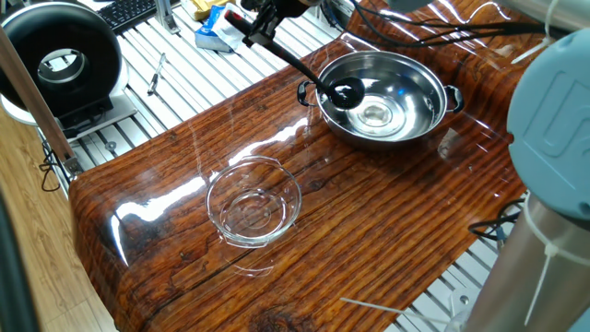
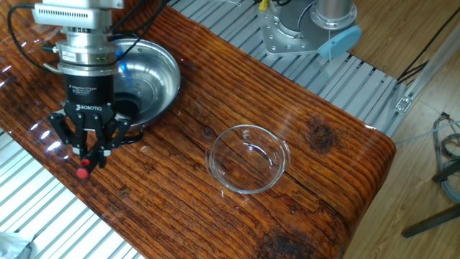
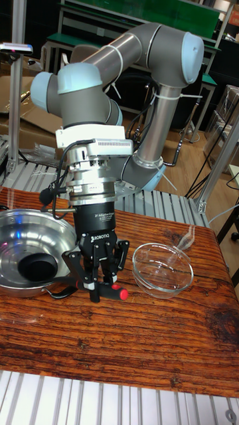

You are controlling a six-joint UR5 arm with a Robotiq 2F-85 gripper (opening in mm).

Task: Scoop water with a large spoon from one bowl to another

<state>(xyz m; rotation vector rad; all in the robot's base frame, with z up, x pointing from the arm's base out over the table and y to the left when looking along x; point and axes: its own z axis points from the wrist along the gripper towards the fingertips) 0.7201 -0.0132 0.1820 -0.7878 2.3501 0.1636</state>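
The large spoon [image 1: 348, 91], a black ladle, rests with its round cup inside the steel bowl [image 1: 406, 129] at the bowl's left side. Its slim handle slants up and out over the rim. My gripper [image 2: 90, 152] is shut on the handle's end, and the red tip [image 2: 83, 173] pokes out below the fingers. In the tall view the gripper [image 3: 99, 287] stands just right of the steel bowl [image 3: 13, 229], with the ladle cup [image 3: 36, 267] low in it. Water shows only as glints at the steel bowl's bottom. The clear glass bowl [image 1: 253, 201] sits apart on the wooden table.
The robot's grey arm link [image 1: 553, 101] fills the right edge of one fixed view. A black round device [image 1: 60, 60] and a keyboard [image 1: 129, 11] lie beyond the table's far-left end. The robot base [image 2: 309, 29] stands behind the table. Slatted metal surrounds the wood top.
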